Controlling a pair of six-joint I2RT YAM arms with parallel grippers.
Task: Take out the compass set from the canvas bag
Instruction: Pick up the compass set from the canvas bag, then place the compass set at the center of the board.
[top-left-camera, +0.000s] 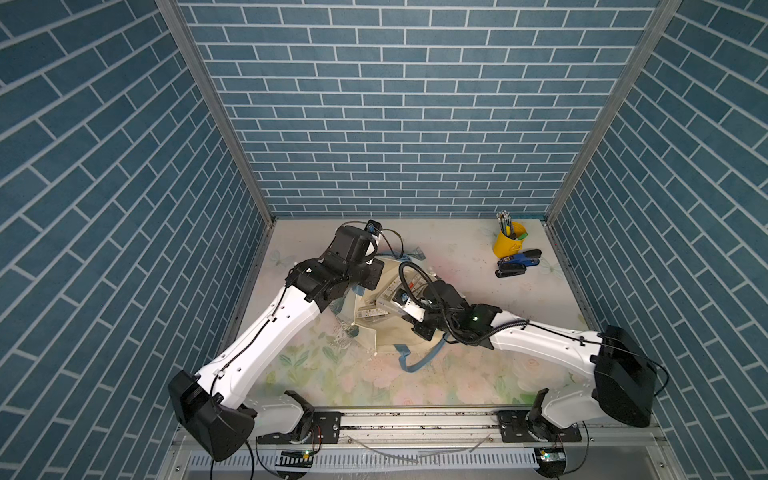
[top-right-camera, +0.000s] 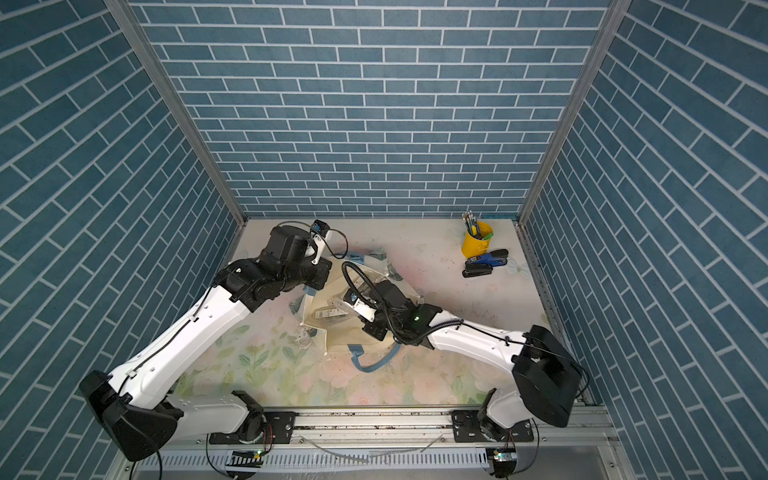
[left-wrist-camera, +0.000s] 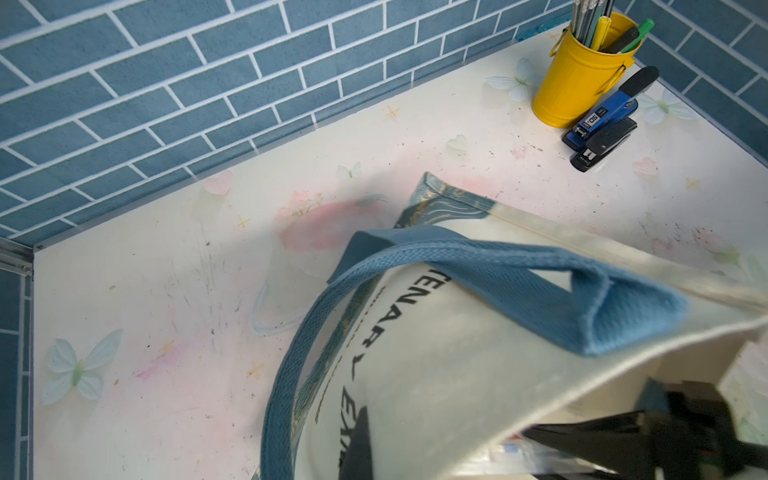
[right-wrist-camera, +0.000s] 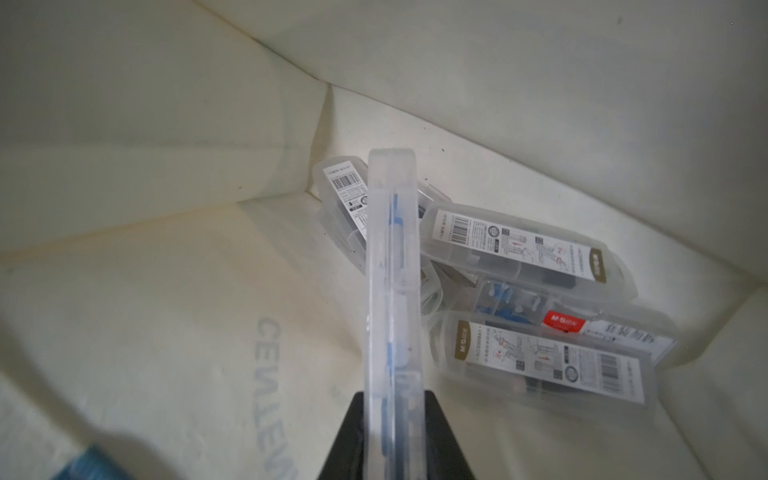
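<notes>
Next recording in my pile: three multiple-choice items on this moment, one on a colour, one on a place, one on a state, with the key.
1. What colour are the canvas bag's strap handles?
A. red
B. blue
C. black

2. Where does the yellow pen cup stand?
A. at the far right corner of the table, next to the staplers
B. by the left arm's base
C. under the right arm's elbow

3. What is the right gripper doing?
A. hanging open above the table
B. pressing on a stapler
C. shut on a clear compass case, inside the bag

Key:
1 B: the woven straps show blue in the left wrist view.
2 A: both top views place it in that corner.
3 C: the right wrist view shows the case edge-on between the fingers, bag walls all around.
</notes>
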